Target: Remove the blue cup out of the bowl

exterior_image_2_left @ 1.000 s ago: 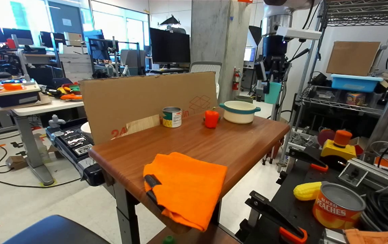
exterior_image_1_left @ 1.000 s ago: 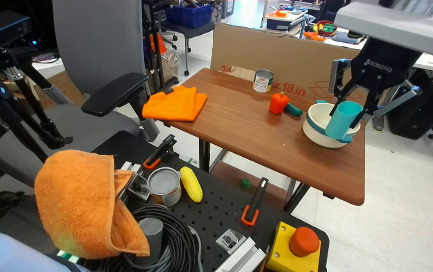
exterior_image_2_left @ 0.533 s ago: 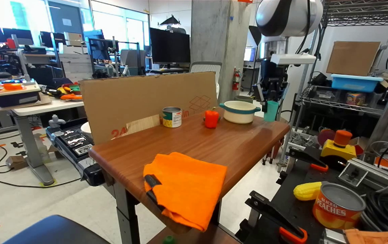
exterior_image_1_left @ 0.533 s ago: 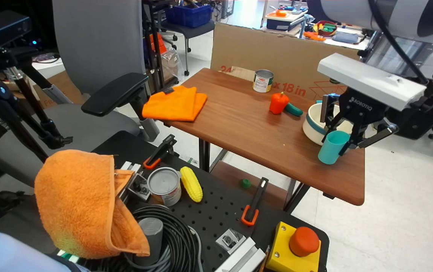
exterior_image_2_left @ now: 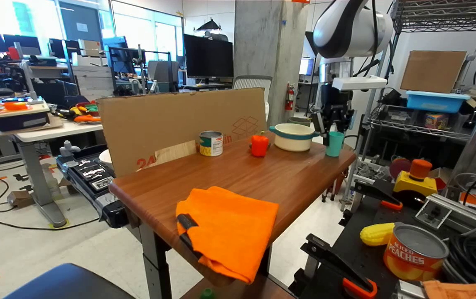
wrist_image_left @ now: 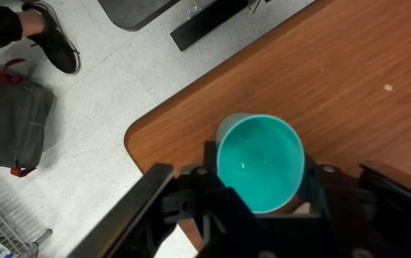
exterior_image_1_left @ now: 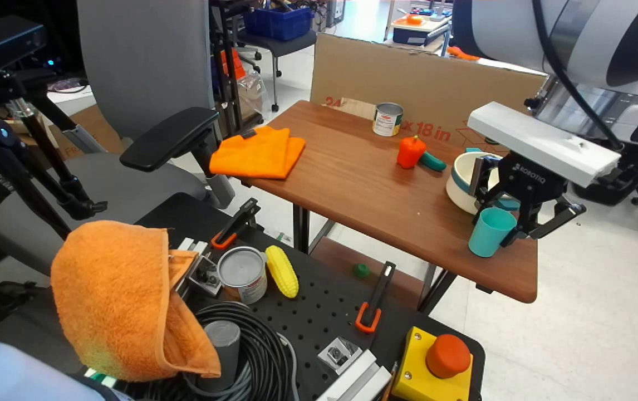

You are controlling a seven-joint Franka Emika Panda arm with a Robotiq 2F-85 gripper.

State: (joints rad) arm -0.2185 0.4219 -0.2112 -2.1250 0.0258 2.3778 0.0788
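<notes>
The blue cup (exterior_image_1_left: pixel 487 238) is upright near the table's corner, outside the bowl, with its base at or just above the wood; I cannot tell whether it touches. It also shows in an exterior view (exterior_image_2_left: pixel 335 145) and in the wrist view (wrist_image_left: pixel 263 143), where I look into its inside. My gripper (exterior_image_1_left: pixel 491 229) has a finger on each side of the cup, and is opening; it also shows in the wrist view (wrist_image_left: pixel 260 157). The cream bowl (exterior_image_2_left: pixel 293 143) with teal band and handles stands beside the cup, partly hidden behind the gripper in an exterior view (exterior_image_1_left: pixel 458 192).
An orange-red pepper (exterior_image_1_left: pixel 410 152) and a green cucumber (exterior_image_1_left: pixel 433 162) lie by the bowl. A tin can (exterior_image_1_left: pixel 387 120) stands near the cardboard wall (exterior_image_1_left: pixel 430 89). An orange cloth (exterior_image_1_left: pixel 260 153) lies at the table's far end. The table edge (wrist_image_left: pixel 176 98) is close to the cup.
The gripper has carried the cup down from above the bowl to the table surface beside it, near the corner. In the last half second it moved a little lower and farther from the bowl.
</notes>
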